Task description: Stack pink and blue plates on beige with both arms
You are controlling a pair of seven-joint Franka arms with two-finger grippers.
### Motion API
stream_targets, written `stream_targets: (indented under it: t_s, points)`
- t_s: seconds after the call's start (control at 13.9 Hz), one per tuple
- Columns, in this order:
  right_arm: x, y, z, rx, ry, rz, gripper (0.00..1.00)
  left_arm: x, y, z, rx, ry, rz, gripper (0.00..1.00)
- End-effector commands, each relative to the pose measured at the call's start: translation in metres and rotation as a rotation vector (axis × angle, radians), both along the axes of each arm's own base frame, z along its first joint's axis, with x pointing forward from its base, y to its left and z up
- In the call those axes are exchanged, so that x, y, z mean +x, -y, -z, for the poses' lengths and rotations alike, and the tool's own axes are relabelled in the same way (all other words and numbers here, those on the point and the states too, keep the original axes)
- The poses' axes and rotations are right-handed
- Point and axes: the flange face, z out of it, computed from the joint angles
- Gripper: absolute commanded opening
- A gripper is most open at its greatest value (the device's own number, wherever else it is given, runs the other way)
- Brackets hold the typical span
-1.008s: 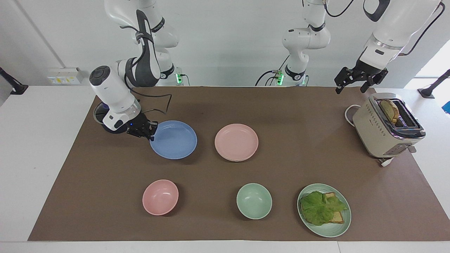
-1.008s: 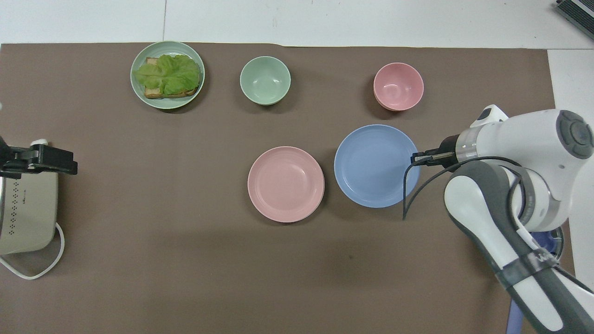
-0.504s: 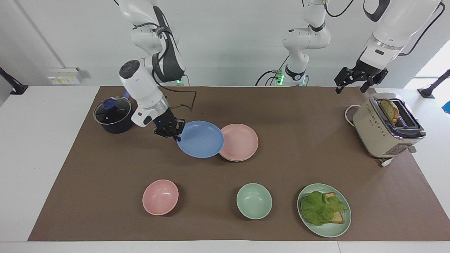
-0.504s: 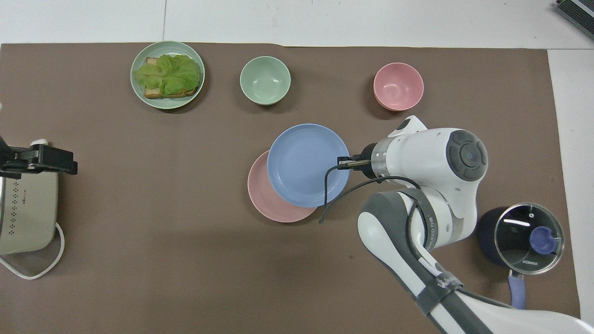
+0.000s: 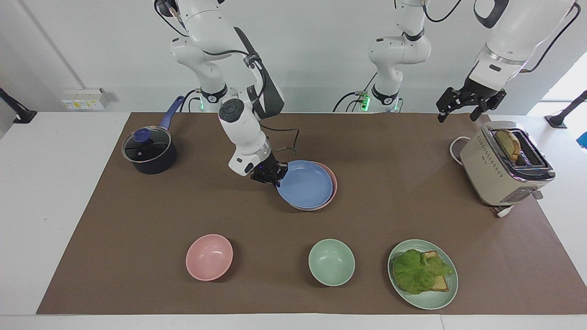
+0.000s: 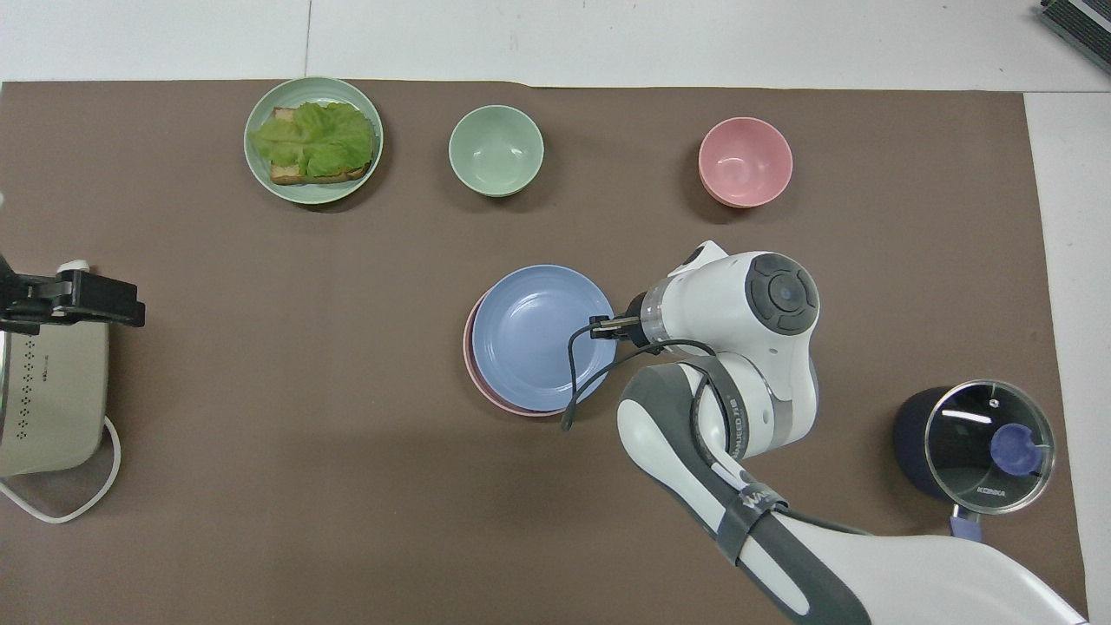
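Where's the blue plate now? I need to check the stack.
The blue plate is over the pink plate at mid-table, its rim gripped by the right gripper.

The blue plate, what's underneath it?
Under the blue plate a pink plate shows only as a thin crescent of rim. The right gripper grips the blue plate's edge. Anything beneath the pink plate, such as a beige one, is covered.
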Motion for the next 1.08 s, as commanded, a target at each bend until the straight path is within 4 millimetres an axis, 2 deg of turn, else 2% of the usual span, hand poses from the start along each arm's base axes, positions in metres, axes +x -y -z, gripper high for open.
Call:
stream_targets:
  t_s: [0.0,0.14,0.36,0.43,0.5,0.58,0.65,0.72,0.86,1.01]
  points:
    - [-0.001,-0.002,-0.004,0.036,-0.007,0.041,0.0,-0.004,-0.004,-0.006,0.009,-0.003,0.001,1.0]
    - [-0.008,-0.012,0.001,0.037,-0.016,0.023,0.0,-0.004,-0.004,-0.005,0.009,-0.005,0.001,1.0]
    - [-0.009,-0.012,0.002,0.035,-0.016,0.013,0.0,-0.004,-0.004,-0.006,0.009,-0.003,0.001,1.0]
    - [-0.009,-0.012,0.002,0.035,-0.015,0.013,0.05,-0.004,-0.004,-0.006,0.009,-0.003,0.001,1.0]
    - [-0.009,-0.012,0.002,0.034,-0.014,0.01,0.2,-0.004,-0.004,-0.006,0.009,-0.003,0.001,1.0]
    - [-0.009,-0.011,0.003,0.034,-0.016,0.01,0.39,-0.004,-0.004,-0.006,0.009,-0.003,0.001,1.0]
    - [-0.009,-0.011,0.003,0.033,-0.015,0.009,0.76,-0.004,-0.004,-0.006,0.009,-0.003,0.001,1.0]
    - [-0.008,-0.011,0.003,0.035,-0.014,0.011,0.97,-0.004,-0.004,-0.006,0.009,-0.003,0.001,1.0]
    - [-0.007,-0.008,0.002,0.033,-0.013,0.013,1.0,-0.004,-0.004,-0.006,0.009,-0.003,0.001,1.0]
    - [-0.002,-0.004,-0.011,0.04,0.005,0.03,1.0,-0.004,-0.004,-0.006,0.009,-0.003,0.001,1.0]
